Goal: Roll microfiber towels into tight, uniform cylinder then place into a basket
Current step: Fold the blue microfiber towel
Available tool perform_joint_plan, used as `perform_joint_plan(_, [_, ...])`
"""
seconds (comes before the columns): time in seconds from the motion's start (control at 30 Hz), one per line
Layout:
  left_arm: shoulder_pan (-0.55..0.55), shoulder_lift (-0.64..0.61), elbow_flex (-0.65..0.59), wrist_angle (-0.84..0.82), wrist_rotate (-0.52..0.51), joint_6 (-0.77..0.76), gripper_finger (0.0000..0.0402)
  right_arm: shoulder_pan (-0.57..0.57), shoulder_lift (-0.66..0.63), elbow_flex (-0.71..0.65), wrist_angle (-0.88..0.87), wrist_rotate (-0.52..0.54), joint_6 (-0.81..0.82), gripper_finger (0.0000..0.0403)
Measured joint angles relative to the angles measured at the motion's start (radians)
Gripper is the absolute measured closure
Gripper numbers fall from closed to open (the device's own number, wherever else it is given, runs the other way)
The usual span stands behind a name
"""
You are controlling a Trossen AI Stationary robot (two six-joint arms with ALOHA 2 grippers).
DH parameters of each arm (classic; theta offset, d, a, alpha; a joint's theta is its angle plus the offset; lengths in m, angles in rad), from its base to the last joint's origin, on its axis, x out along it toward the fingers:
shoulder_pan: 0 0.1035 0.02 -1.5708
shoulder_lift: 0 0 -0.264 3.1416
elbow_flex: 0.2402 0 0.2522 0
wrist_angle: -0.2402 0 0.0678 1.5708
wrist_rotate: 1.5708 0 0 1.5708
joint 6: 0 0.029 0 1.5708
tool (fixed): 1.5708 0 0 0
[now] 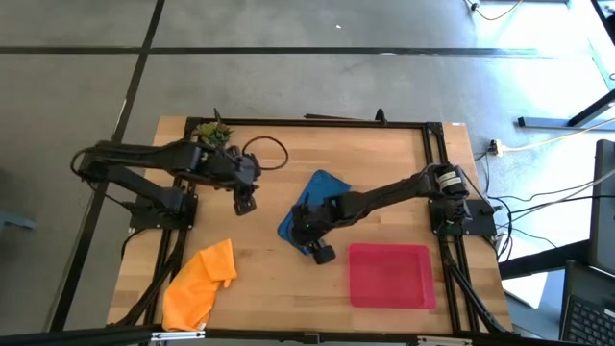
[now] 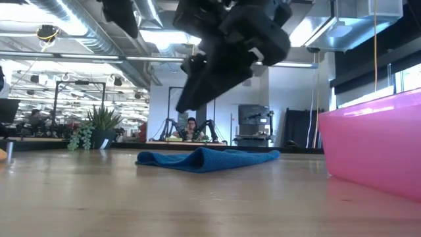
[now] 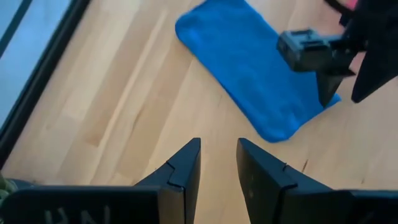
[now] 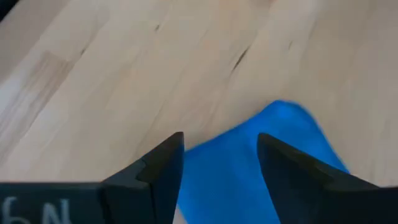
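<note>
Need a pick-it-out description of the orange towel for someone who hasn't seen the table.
Start at the wooden table seen from above and go to its near-left corner, on the left arm's side. The orange towel lies crumpled there, far from the red basket. The only other cloth is the blue towel, mid-table.

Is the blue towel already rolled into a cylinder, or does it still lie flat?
Still flat, not rolled. The blue towel lies low on the table with only a soft ridge in its middle; the right hand is above it, open.
</note>
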Motion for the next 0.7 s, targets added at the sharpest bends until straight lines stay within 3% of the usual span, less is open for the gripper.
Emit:
perform_joint_plan(0.2, [0.000, -0.024, 0.000, 0.005, -0.024, -0.017, 0.0305, 0.008, 0.001, -0.001, -0.091, -0.016, -0.017, 0.0199])
perform_joint_plan(0.7, [0.000, -0.024, 0.000, 0.006, -0.026, 0.015, 0.0305, 0.030, 0.001, -0.111, 0.077, 0.052, 0.006, 0.0199])
